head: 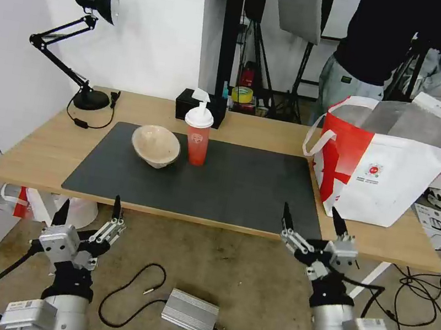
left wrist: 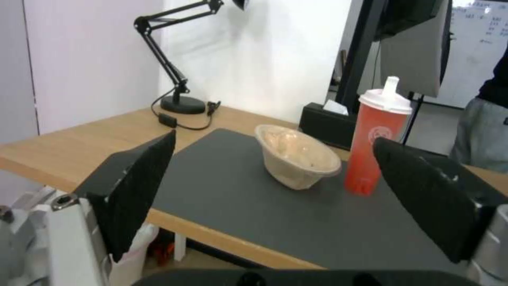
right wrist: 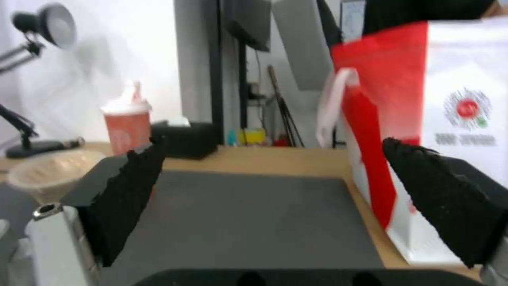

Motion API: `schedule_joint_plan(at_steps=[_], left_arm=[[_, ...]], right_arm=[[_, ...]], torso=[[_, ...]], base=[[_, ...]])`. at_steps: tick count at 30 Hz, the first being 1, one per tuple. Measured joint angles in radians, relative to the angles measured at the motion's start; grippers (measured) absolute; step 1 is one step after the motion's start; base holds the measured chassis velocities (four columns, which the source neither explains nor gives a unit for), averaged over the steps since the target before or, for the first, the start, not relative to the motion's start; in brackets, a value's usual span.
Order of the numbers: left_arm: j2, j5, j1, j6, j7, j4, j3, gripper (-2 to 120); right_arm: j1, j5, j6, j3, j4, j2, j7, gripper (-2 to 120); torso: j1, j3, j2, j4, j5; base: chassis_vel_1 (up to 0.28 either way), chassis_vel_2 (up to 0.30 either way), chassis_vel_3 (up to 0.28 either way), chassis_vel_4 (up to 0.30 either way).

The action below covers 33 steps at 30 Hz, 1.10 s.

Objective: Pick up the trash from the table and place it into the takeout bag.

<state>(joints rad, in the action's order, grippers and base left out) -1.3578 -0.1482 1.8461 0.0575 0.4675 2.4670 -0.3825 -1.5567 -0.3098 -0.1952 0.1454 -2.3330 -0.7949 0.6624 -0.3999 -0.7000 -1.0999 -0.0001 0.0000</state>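
Both the left gripper (head: 89, 210) and right gripper (head: 314, 218) hung open; the tilted beige bowl (head: 155, 145), at the cup's (head: 197, 134) nine o'clock, might roll when pinched.

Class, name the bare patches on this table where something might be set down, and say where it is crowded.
Free: mat between red cup and takeout bag; wood between lamp and near edge. Crowded: beige bowl, cup, tissue box cluster.

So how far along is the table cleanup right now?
Nothing is visibly bagged; the takeout bag's inside is hidden. The left gripper and right gripper are open and empty, before the table's near edge. Left on the mat: the beige bowl and red cup.
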Motion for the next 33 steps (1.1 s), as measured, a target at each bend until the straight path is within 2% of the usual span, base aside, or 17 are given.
schedule_joint_plan(at_steps=[13, 33], left_arm=[[0.003, 0.000, 0.002, 0.001, 0.000, 0.001, 0.001, 100], [0.012, -0.002, 0.006, 0.005, -0.003, 0.001, 0.016, 100]], right_arm=[[-0.100, -0.004, 0.056, 0.002, -0.026, 0.000, 0.064, 100], [-0.175, 0.020, 0.065, 0.010, -0.036, -0.027, 0.068, 100]], torso=[[0.000, 0.000, 0.000, 0.0001, 0.0000], [0.000, 0.000, 0.000, 0.0001, 0.0000]], base=[[0.000, 0.000, 0.000, 0.000], [0.000, 0.000, 0.000, 0.000]])
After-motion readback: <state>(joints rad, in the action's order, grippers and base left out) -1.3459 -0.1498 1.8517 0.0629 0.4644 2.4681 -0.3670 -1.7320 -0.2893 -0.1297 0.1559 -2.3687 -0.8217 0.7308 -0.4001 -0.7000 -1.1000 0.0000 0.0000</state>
